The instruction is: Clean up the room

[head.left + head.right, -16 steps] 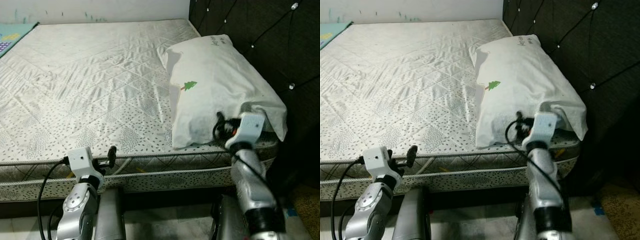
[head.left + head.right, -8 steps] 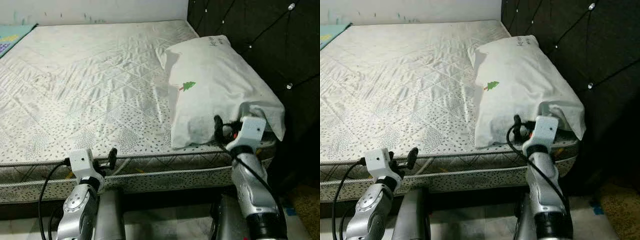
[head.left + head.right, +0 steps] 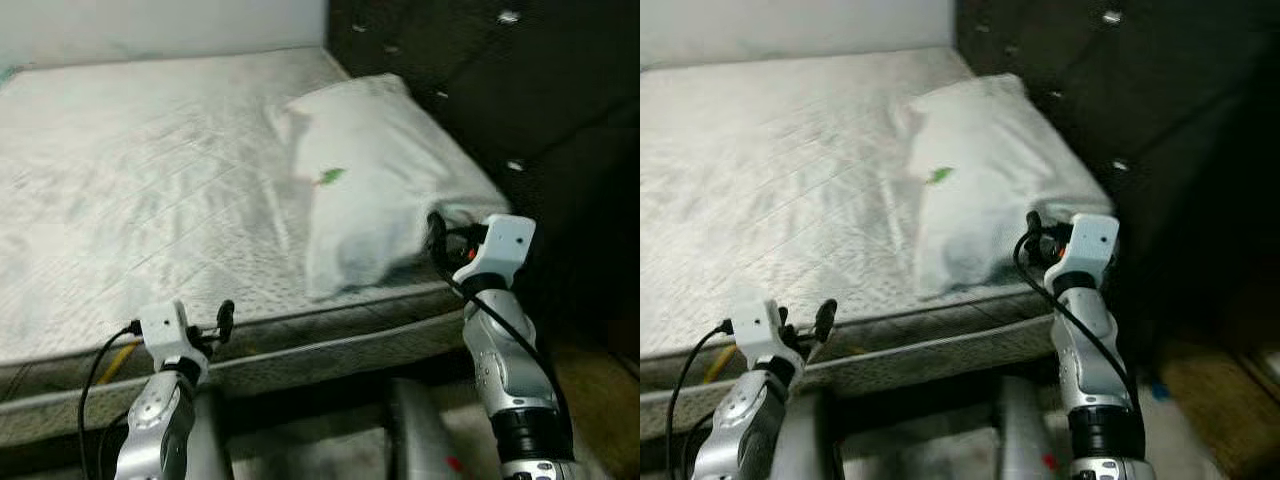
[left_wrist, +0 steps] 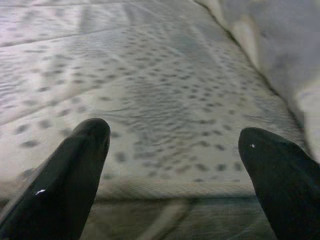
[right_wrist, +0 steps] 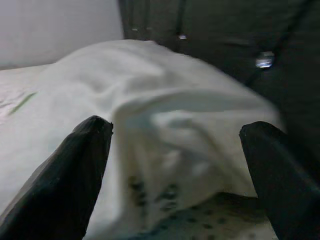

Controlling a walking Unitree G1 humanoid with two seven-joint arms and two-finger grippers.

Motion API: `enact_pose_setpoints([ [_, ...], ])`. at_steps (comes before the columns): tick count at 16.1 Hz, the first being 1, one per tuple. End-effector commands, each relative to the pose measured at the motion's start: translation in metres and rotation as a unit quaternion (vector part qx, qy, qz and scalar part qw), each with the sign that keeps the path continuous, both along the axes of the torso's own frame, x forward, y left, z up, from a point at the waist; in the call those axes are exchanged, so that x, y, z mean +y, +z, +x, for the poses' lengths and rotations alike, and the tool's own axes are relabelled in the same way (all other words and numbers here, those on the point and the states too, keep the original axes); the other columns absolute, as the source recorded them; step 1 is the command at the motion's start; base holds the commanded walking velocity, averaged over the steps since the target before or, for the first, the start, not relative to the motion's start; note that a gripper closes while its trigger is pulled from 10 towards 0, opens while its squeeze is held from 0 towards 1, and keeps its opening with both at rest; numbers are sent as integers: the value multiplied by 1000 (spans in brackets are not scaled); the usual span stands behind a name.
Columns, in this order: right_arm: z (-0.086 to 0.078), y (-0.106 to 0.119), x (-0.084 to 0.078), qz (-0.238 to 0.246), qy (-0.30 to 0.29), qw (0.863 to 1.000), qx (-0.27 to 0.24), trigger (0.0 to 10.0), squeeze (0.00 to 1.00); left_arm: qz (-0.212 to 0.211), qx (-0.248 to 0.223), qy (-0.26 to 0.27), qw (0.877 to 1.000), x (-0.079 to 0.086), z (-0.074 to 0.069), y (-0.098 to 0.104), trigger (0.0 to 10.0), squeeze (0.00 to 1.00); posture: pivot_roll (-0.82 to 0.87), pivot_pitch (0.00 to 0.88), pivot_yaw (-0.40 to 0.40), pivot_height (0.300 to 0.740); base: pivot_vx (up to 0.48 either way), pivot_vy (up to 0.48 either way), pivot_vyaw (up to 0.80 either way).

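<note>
Right gripper (image 5: 175,165), fingers spread, faces a white pillow (image 3: 375,180) at the bed's (image 3: 150,200) edge (left gripper (image 4: 175,165) also open); a shallow pinch could slip off the loose cover.

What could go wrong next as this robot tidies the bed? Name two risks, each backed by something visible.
1. The pillow lies right at the mattress edge, its near corner by the open right gripper; a poor pinch or nudge might drag it off the bed.
2. The head views are blurred, suggesting the camera is moving; the open left gripper near the mattress border could bump it.
</note>
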State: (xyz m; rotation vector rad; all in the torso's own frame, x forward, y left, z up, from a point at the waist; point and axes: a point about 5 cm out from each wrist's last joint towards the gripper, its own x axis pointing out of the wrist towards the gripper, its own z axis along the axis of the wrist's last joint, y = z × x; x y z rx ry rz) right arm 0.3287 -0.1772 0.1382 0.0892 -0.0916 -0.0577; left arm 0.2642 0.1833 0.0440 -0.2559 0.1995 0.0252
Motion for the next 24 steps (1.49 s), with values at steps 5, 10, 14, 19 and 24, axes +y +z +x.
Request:
enact_pose_setpoints([
  [5,5,4,-3,5,-2,1000,-3,10000,0,6,-4,-6,1000,1,3,1,10000,0,-68,0,7,513,0,0,-587],
  [10,2,0,3,5,6,1000,3,10000,0,5,-9,-2,1000,1,5,4,10000,0,-61,0,6,513,0,0,-593],
  [14,3,1,9,7,13,1000,1,10000,0,4,-12,-1,1000,3,9,8,10000,0,-59,0,11,513,0,0,0],
  [19,8,12,15,-3,41,999,-24,10000,0,4,-16,-1,1000,2,13,10,10000,0,-60,0,8,538,0,0,0],
  [24,11,16,17,-2,49,998,-28,10000,0,0,-20,4,1000,1,14,12,10000,0,-59,0,1,593,0,0,0],
])
